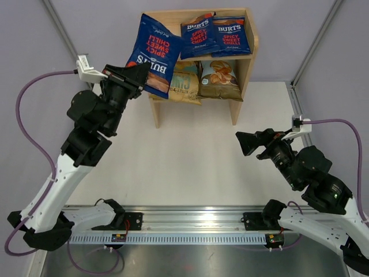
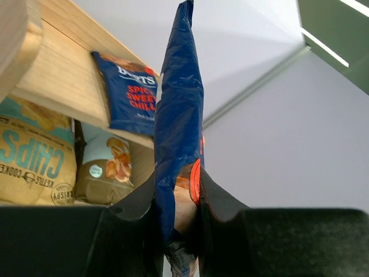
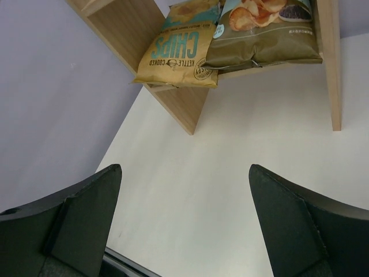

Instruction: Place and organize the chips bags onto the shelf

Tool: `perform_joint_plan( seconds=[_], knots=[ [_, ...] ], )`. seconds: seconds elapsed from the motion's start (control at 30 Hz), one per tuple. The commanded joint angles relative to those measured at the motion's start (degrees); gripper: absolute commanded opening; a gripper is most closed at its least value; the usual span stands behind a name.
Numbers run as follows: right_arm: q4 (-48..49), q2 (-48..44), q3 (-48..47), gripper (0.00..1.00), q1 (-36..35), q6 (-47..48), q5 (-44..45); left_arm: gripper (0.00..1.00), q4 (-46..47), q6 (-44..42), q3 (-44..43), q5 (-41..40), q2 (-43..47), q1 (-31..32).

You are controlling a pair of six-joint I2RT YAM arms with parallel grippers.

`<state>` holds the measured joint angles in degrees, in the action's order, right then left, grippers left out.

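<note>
My left gripper (image 1: pixel 138 74) (image 2: pixel 177 196) is shut on the bottom edge of a dark-blue Burts chips bag (image 1: pixel 151 52) (image 2: pixel 180 109). It holds the bag upside down at the left front of the wooden shelf (image 1: pixel 247 57) (image 2: pixel 63 69). Two more Burts bags (image 1: pixel 199 36) (image 1: pixel 232 34) (image 2: pixel 130 95) lie on the top tier. On the lower tier stand a tan-and-teal bag (image 1: pixel 185 82) (image 2: pixel 34 156) (image 3: pixel 179 52) and an olive Cassava bag (image 1: pixel 220 79) (image 2: pixel 109 170) (image 3: pixel 265 34). My right gripper (image 1: pixel 245 143) (image 3: pixel 184 168) hangs open and empty over the table, right of the shelf front.
The white table (image 1: pixel 190 167) (image 3: pixel 230 173) stretches in front of the shelf. Grey walls with metal frame posts (image 1: pixel 314 43) close in the back and sides. A rail (image 1: pixel 190 236) with both arm bases runs along the near edge.
</note>
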<state>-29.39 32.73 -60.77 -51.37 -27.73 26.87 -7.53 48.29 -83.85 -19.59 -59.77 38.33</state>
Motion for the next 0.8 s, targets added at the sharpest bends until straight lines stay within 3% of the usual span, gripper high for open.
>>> perform_joint_plan(
  seconds=[0.0, 0.23, 0.5, 0.77],
  knots=[
    [2.93, -0.48, 0.83, 1.0, -0.3, -3.74, 1.96, 0.18, -2.66, 3.29, -9.11, -5.71, -5.34, -1.32],
    [0.56, -0.56, 2.76, 0.99, -0.22, -7.07, 1.78, 0.16, -5.04, 4.18, -23.27, -12.57, -17.39, -2.99],
    [-4.0, -8.11, 6.54, 0.99, -0.22, -11.47, 4.68, 0.15, -11.26, -0.3, -41.29, -15.21, -30.84, -4.93],
    [-7.61, -11.99, 5.67, 1.0, -0.22, -11.04, 6.7, 0.15, -9.0, 0.4, -42.88, -11.7, -37.6, -8.97]
  ],
)
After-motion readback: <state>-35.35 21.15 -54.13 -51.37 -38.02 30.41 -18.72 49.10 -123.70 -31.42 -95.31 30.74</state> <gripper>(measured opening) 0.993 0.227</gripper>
